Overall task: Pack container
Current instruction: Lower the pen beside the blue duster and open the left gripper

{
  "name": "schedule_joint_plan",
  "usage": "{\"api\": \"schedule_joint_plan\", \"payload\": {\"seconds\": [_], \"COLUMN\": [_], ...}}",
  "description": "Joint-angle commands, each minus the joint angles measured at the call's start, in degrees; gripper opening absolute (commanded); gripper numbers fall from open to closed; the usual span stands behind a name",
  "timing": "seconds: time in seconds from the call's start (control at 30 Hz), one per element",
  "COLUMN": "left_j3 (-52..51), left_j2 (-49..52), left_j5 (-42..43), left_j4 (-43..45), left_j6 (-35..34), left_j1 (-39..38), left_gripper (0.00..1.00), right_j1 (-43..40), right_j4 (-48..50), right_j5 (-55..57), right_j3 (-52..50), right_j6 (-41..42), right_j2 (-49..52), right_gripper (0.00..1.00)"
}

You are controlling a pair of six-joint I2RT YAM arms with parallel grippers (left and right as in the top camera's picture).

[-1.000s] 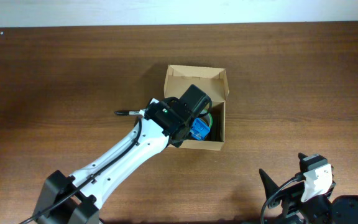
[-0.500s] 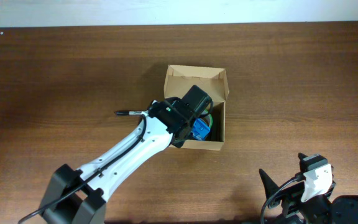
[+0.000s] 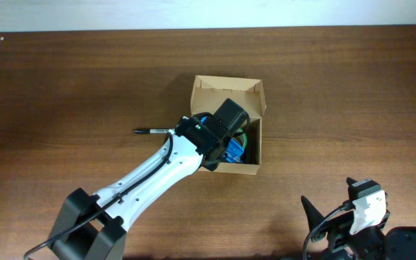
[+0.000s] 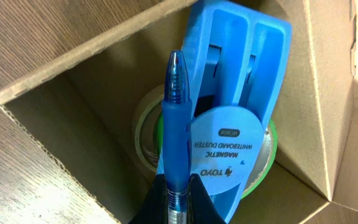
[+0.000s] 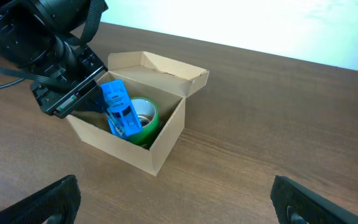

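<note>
Left gripper (image 4: 176,200), clamped on a slim blue pen (image 4: 175,124), hangs just above the open container (image 4: 328,93), pen tip forward. The container's cardboard looks light, stiff yet crushable; best held across its outer side walls.

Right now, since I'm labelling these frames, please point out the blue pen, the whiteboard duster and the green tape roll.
blue pen (image 4: 176,124), left wrist view, middle of its barrel.
whiteboard duster (image 4: 238,50), left wrist view, upper blue body.
green tape roll (image 5: 150,126), right wrist view, outer green wall.
</note>
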Motion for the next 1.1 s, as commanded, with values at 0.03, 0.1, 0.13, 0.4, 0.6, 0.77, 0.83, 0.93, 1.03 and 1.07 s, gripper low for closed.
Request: {"api": "schedule_joint_plan", "payload": {"seconds": [0.03, 0.1, 0.13, 0.4, 0.6, 0.77, 0.83, 0.93, 1.03, 1.07], "left_j3": [1.11, 1.11, 1.11, 1.11, 1.11, 1.11, 1.11, 1.11, 1.11, 1.11], "left_j2": [0.68, 0.68, 0.68, 0.68, 0.68, 0.68, 0.66, 0.66, 0.66, 0.66], "left_j5": [0.81, 0.81, 0.81, 0.81, 0.79, 0.81, 1.05, 1.55, 1.92, 1.92], "left_j4": [-0.04, -0.04, -0.07, -0.04, -0.04, -0.04, -0.04, -0.04, -0.04, -0.04], "left_j6": [-0.76, -0.76, -0.76, -0.76, -0.76, -0.76, -0.76, -0.74, -0.76, -0.76], "left_j1": [-0.35, -0.35, -0.35, -0.35, -0.35, -0.35, -0.35, -0.35, -0.35, -0.35], "left_gripper": [0.02, 0.02, 0.02, 0.17, 0.17, 0.16, 0.16, 0.15, 0.15, 0.08], "right_j1": [-0.31, -0.31, -0.31, -0.31, -0.31, -0.31, -0.31, -0.31, -0.31, -0.31], "right_j4": [0.17, 0.20, 0.17, 0.17, 0.17, 0.17, 0.17, 0.17, 0.20, 0.20], "right_j5": [0.68, 0.70, 0.68, 0.68, 0.70, 0.70, 0.70, 0.68, 0.70, 0.68], "right_j3": [-0.09, -0.09, -0.09, -0.09, -0.09, -0.09, -0.09, -0.09, -0.09, -0.09], "right_j6": [0.44, 0.44, 0.44, 0.44, 0.44, 0.44, 0.44, 0.44, 0.44, 0.44], "right_j2": [-0.17, -0.17, -0.17, -0.17, -0.17, -0.17, -0.17, -0.17, -0.17, -0.17], "right_gripper": [0.99, 0.99, 0.99, 0.99, 0.99, 0.99, 0.99, 0.99, 0.99, 0.99]}}
